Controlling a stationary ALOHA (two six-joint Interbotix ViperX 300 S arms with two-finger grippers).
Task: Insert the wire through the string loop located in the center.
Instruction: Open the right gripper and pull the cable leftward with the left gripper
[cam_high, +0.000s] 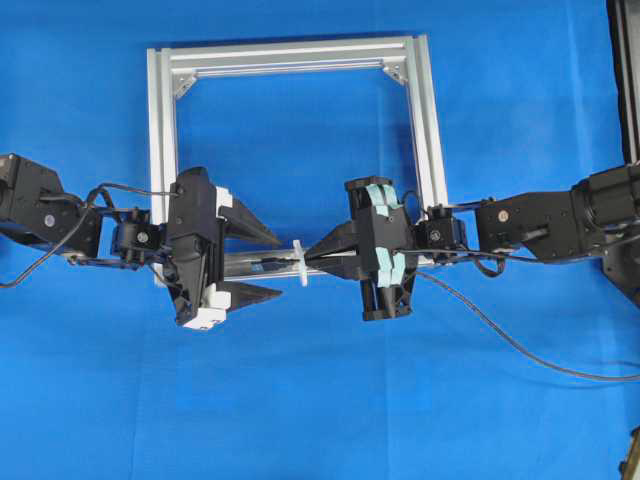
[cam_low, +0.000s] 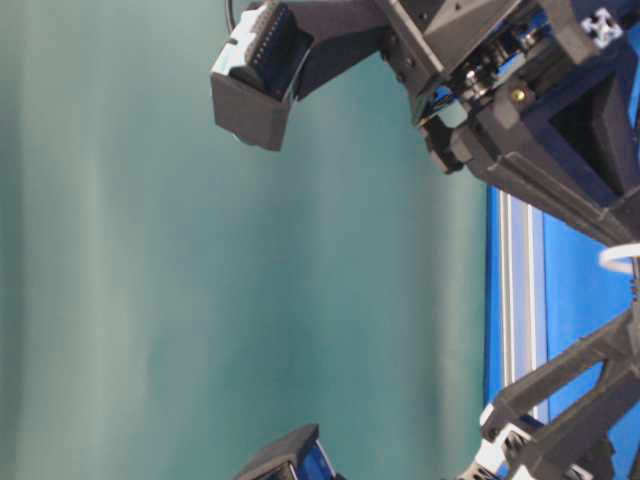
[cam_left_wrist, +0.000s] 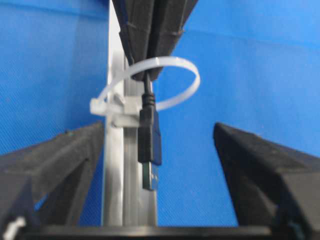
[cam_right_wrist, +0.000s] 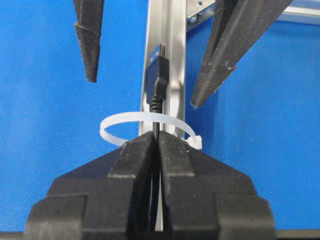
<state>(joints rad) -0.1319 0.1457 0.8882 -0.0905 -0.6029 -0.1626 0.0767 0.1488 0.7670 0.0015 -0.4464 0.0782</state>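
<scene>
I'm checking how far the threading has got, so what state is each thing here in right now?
wire: pinched in the right gripper, plug end poking through the loop toward the left gripper.
string loop: upright on the frame rail, wire passing through it.
right gripper: shut on the wire, tips at the loop.
left gripper: open, one finger on each side of the plug, not touching it.
aluminium frame: flat on the blue surface.

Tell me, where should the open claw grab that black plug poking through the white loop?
Probably on the plug body's two flat sides, coming straight on from its free metallic end. The wire already passes through the string loop, pinched behind it by the right gripper. The left gripper straddles the plug, jaws open on either side.
</scene>
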